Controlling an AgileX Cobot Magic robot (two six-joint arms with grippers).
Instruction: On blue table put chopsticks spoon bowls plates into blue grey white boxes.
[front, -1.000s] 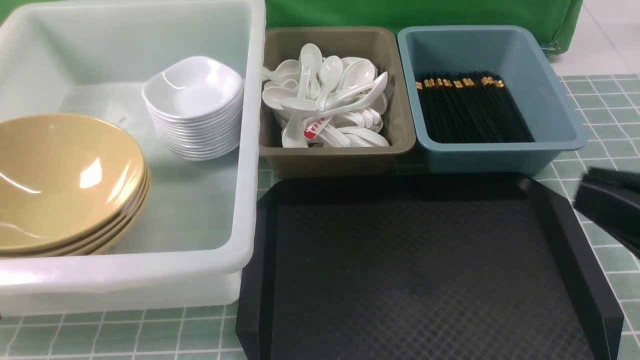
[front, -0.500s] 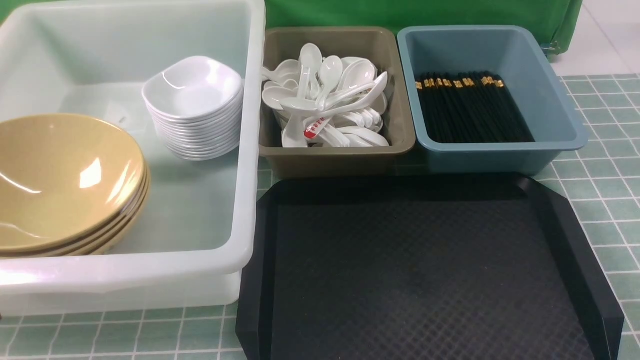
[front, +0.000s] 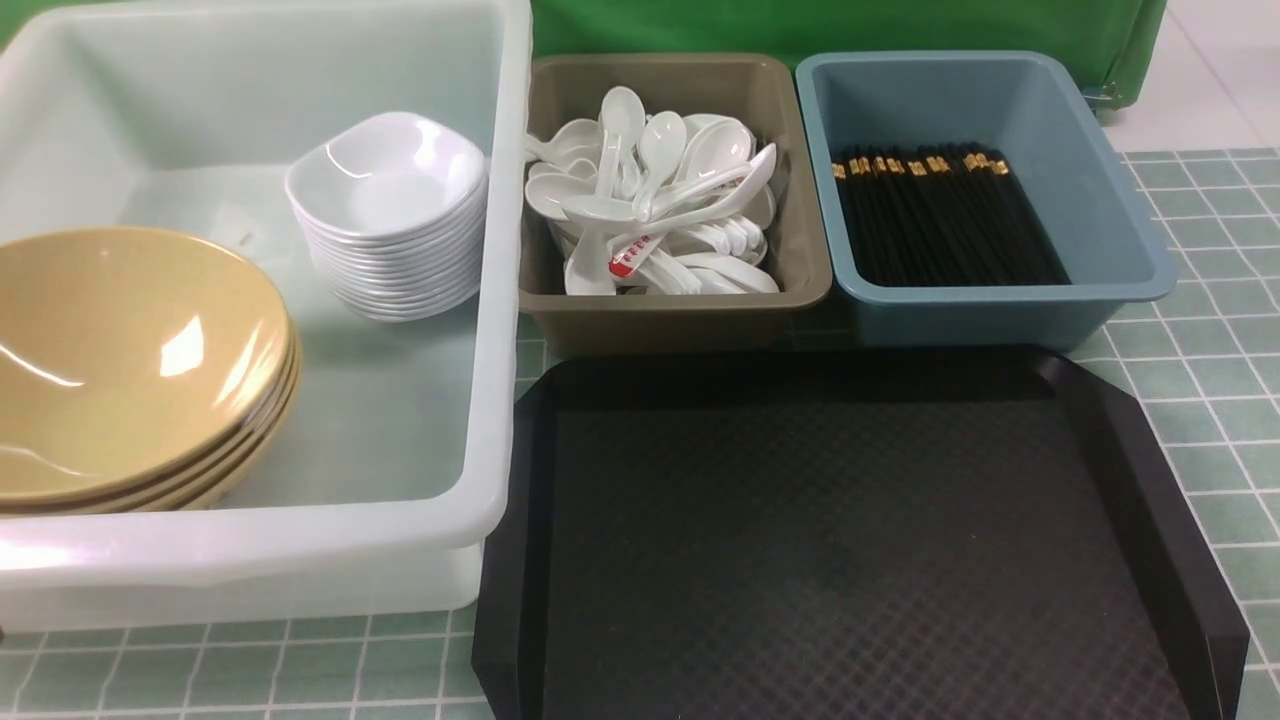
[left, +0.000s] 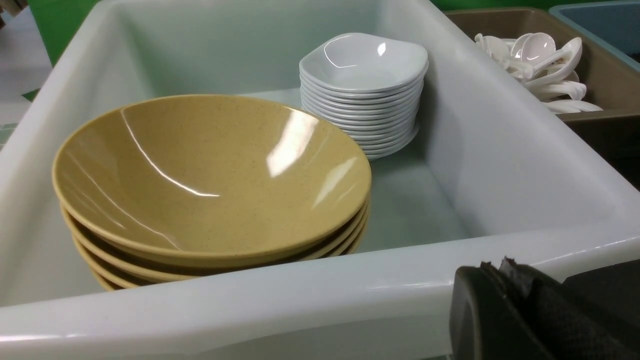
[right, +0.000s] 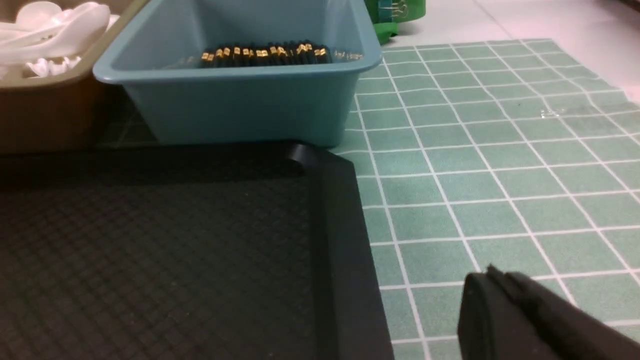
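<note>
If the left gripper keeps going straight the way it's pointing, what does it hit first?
Probably the near wall of the large translucent white plastic tub, right ahead of the left gripper; depth is uncertain.

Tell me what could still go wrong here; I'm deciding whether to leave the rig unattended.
1. The spoons are heaped above the grey box's rim; a bump might spill some.
2. The plates form a tall stack in the white tub; a knock could topple it.
3. The left gripper, shut, sits close by the tub's wall and could nudge it when it moves.
</note>
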